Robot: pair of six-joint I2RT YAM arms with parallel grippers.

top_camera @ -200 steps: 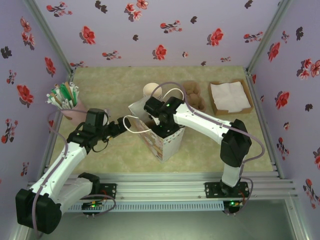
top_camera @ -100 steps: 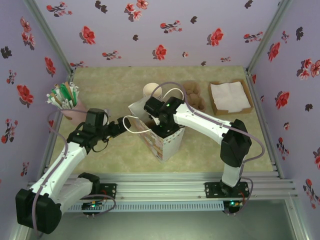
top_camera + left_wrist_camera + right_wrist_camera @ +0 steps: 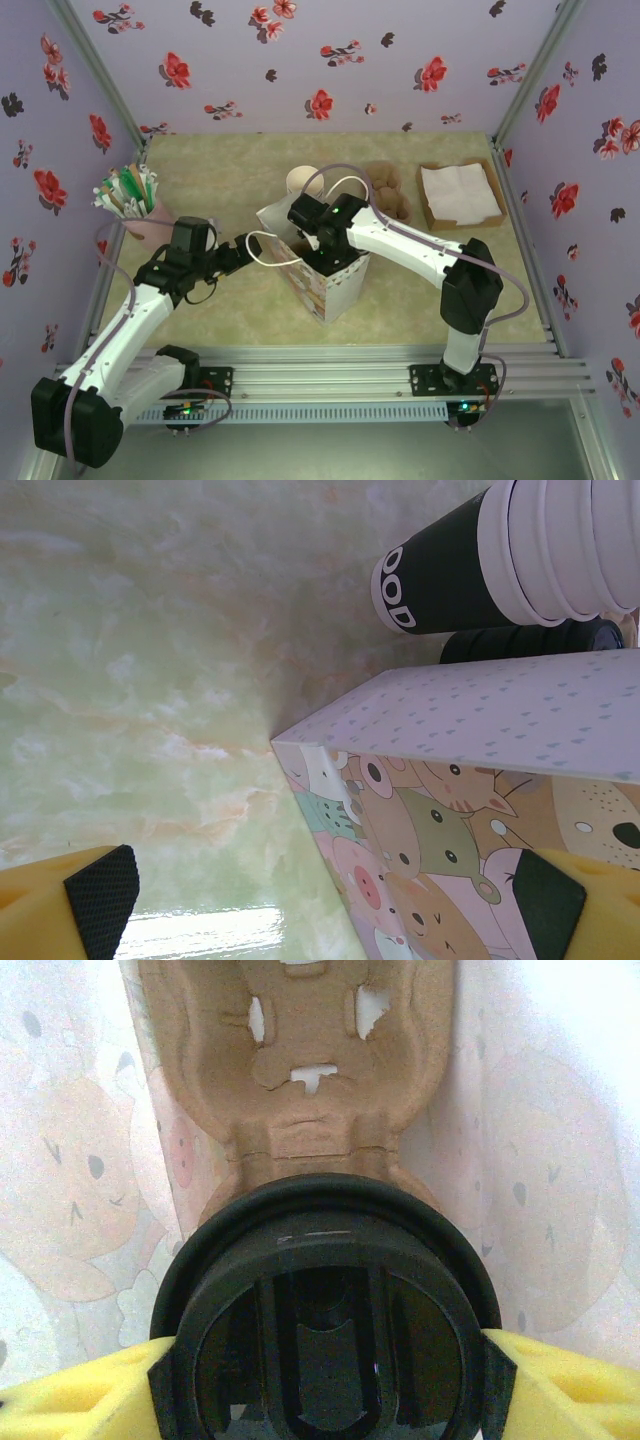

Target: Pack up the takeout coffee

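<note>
The takeout coffee (image 3: 325, 1330) shows its round black lid from above, low inside the animal-print paper bag (image 3: 325, 285). It sits on a brown cardboard cup carrier (image 3: 300, 1080) at the bag's bottom. My right gripper (image 3: 318, 240) reaches down into the bag. In the right wrist view that gripper (image 3: 325, 1375) has its yellow fingers (image 3: 80, 1395) pressed against both sides of the lid. My left gripper (image 3: 245, 255) is at the bag's left side, near the white handle. Its jaws (image 3: 322, 905) stand wide open beside the bag without gripping it.
A stack of cream-rimmed cups (image 3: 480, 560) and a black stack of lids (image 3: 530, 640) stand just behind the bag. Spare brown carriers (image 3: 388, 190) and a napkin box (image 3: 460, 195) are at the back right. A pink holder of stirrers (image 3: 130, 200) stands at the left.
</note>
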